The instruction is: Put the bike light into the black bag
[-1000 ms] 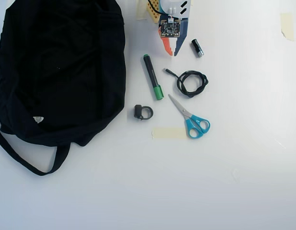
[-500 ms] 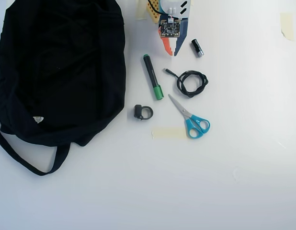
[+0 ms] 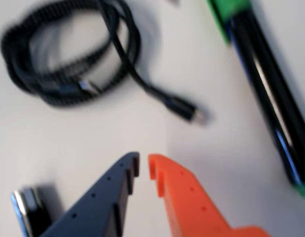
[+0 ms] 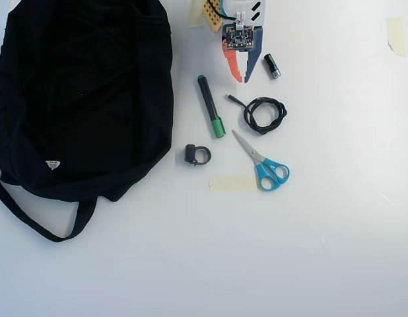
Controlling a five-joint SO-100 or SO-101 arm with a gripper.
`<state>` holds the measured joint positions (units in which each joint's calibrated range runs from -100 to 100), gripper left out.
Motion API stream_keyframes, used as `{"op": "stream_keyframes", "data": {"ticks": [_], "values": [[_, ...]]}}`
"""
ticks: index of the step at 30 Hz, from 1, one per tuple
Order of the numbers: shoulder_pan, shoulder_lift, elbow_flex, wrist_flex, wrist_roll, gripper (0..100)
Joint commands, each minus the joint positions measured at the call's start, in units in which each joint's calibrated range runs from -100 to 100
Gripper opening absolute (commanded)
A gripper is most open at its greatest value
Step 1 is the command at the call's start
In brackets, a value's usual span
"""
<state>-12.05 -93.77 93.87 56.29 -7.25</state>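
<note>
While your gripper (image 4: 241, 78) hangs nearly closed and empty at the overhead view's top, the bike light (image 4: 197, 155) lies lower-left of it past the marker (image 4: 210, 106), beside the black bag (image 4: 85, 99).

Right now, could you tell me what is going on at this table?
A single robot arm is at the top of the overhead view, its gripper nearly closed and holding nothing, hovering between the green-capped marker and the small black cylinder. The bike light lies untouched on the table, just right of the black bag. A coiled cable and blue-handled scissors lie nearby. Nothing has gone into the bag yet, as far as can be seen.
</note>
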Motion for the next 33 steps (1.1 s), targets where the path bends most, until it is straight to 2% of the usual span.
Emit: {"op": "stream_keyframes", "data": {"ticks": [1, 6, 12, 16, 25, 33], "values": [[-0.52, 7.72, -6.09, -17.10, -0.30, 2], [-0.59, 19.67, -8.69, -39.24, -0.35, 2], [-1.49, 34.02, -9.68, -72.40, -0.30, 2], [-1.56, 45.97, -15.70, -87.21, -0.14, 2], [0.68, 73.61, -48.76, -86.18, 0.49, 2], [1.73, 86.14, -77.43, -64.13, 4.84, 2]]}}
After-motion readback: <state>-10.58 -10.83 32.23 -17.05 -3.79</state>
